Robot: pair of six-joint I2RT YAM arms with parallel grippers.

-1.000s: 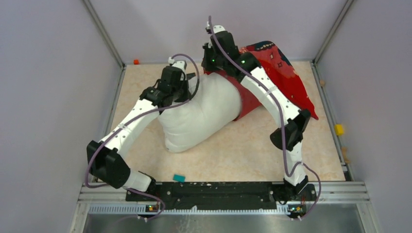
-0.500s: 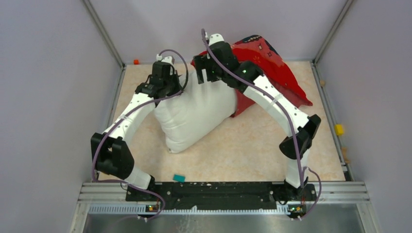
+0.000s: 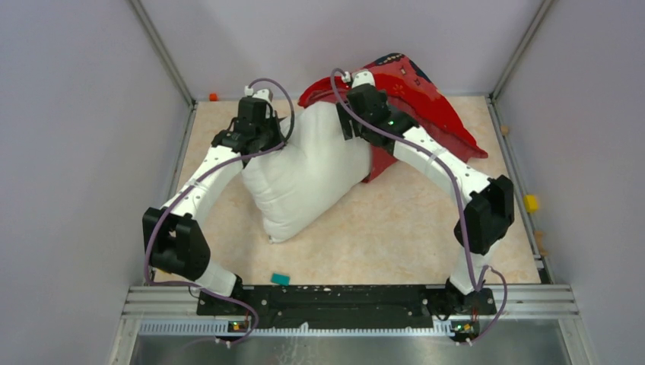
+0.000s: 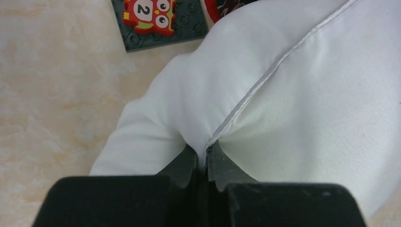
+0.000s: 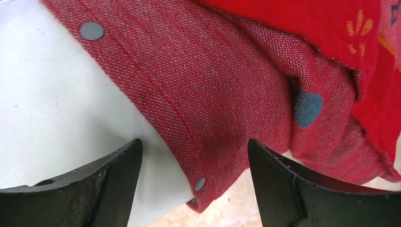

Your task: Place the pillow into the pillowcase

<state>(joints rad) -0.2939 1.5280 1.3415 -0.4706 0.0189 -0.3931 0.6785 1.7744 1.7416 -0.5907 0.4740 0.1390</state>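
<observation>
The plump white pillow (image 3: 308, 175) lies diagonally mid-table, its far end tucked into the mouth of the red pillowcase (image 3: 426, 99) bunched at the back right. My left gripper (image 3: 262, 144) is shut on the pillow's piped seam (image 4: 246, 94) at its far left corner; the wrist view shows white fabric pinched between the dark fingers (image 4: 189, 163). My right gripper (image 5: 195, 156) hangs open over the case's snap-buttoned hem (image 5: 203, 127) where it overlaps the pillow (image 5: 61, 104), gripping nothing. In the top view it sits at the case mouth (image 3: 357, 125).
A dark tile with a red owl and a "2" (image 4: 156, 16) lies on the table beyond the pillow corner. A small teal block (image 3: 281, 279) sits near the front rail, an orange piece (image 3: 214, 96) at the back left, a yellow one (image 3: 531, 203) at the right edge.
My right gripper has let go of the pillowcase edge, opened wide and shifted right along the mouth. The left gripper shifted the pillow corner left and now holds still.
</observation>
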